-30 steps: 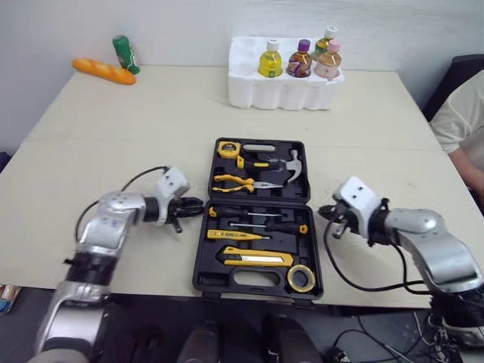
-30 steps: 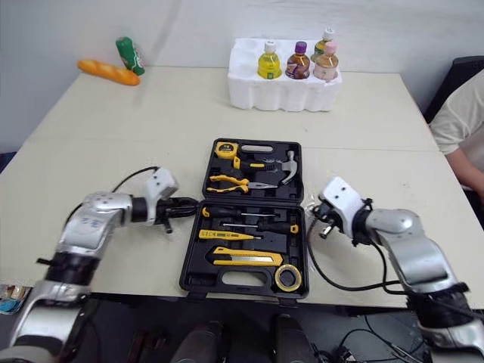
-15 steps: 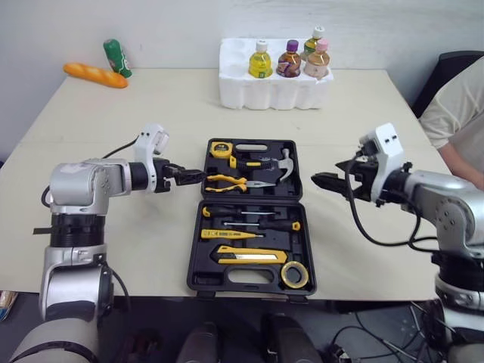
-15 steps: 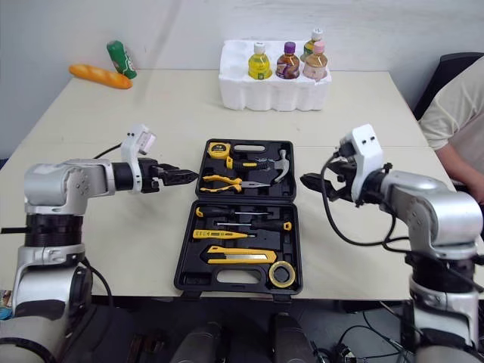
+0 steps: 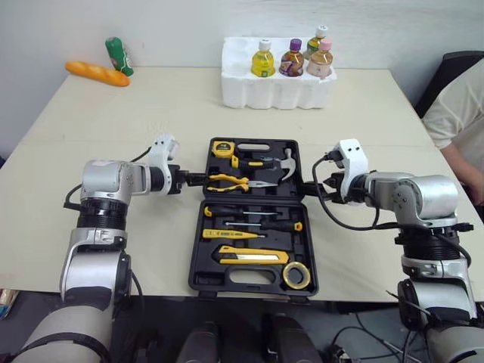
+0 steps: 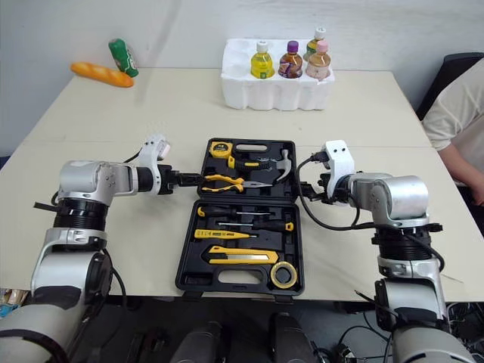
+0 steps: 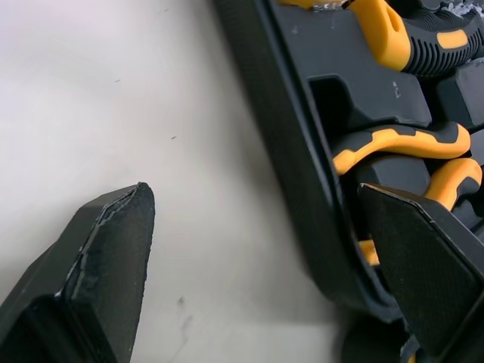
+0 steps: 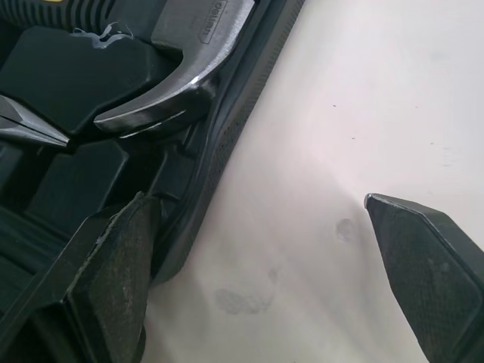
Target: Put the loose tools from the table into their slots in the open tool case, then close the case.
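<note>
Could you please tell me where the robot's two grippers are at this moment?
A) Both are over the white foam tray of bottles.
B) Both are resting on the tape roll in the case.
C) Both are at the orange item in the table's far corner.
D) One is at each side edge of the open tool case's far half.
D: the left gripper and right gripper flank the tool case, each with jaws open astride its side wall.

Beside the right gripper (image 8: 253,198), the hammer head (image 8: 178,87) is shiny, smooth metal. The tool case (image 8: 227,128) wall looks like dull black plastic with tiny ridges. The table (image 8: 363,113) top is smooth and not shiny. By the left gripper (image 7: 253,193), the pliers handles (image 7: 393,144) may be rubber. Its fingers (image 7: 106,257) are dull with rough edges.
</note>
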